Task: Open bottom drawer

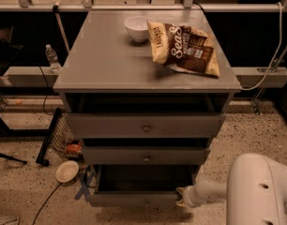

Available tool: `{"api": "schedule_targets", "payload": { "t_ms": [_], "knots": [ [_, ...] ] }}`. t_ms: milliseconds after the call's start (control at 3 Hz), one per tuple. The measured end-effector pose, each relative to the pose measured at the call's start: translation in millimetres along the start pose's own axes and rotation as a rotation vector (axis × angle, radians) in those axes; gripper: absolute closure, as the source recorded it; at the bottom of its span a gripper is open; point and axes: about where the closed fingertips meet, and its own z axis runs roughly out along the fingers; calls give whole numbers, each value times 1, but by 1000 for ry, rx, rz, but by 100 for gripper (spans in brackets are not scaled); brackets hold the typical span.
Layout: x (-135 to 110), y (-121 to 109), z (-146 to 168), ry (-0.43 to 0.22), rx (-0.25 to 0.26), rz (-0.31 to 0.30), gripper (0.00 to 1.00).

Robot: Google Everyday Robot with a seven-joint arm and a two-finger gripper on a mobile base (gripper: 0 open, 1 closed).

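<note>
Jaws first: whether they stood apart or together could not be told, since the gripper (181,198) sat low against the right end of the bottom drawer (134,199), below the near right corner of the tabletop (106,64). It touched, or very nearly touched, the drawer front. That placement at the end of the front, not at the centre knob, suggested the pull was being made from the panel's edge, though the exact hold was hidden.

The white arm (207,191) reached in from the right at floor level, probably to keep the wrist in line with the drawer's travel. The bottom drawer stood drawn out toward the camera, its dark box showing behind the grey front. By my reading the task was far along, perhaps finished.

Above it, the middle drawer (146,156) and the top drawer (146,125) each showed a dark gap over their fronts.

On the tabletop, a white bowl (137,28) sat near the far edge, around its middle. A chip bag (185,48) lay just beside it, toward the right edge. Neither was in the arm's way.
</note>
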Motion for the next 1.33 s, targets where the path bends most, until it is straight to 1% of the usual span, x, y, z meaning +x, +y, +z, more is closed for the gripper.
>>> {"api": "schedule_targets", "payload": {
  "t_ms": [333,667,1000,1333],
  "knots": [
    [0,4,-1,0,-2,2,100],
    [0,26,-1,2,-10,13,100],
    [-1,26,-4,2,-10,13,100],
    [2,54,-2,-1,-22,38,100]
  ]
}}
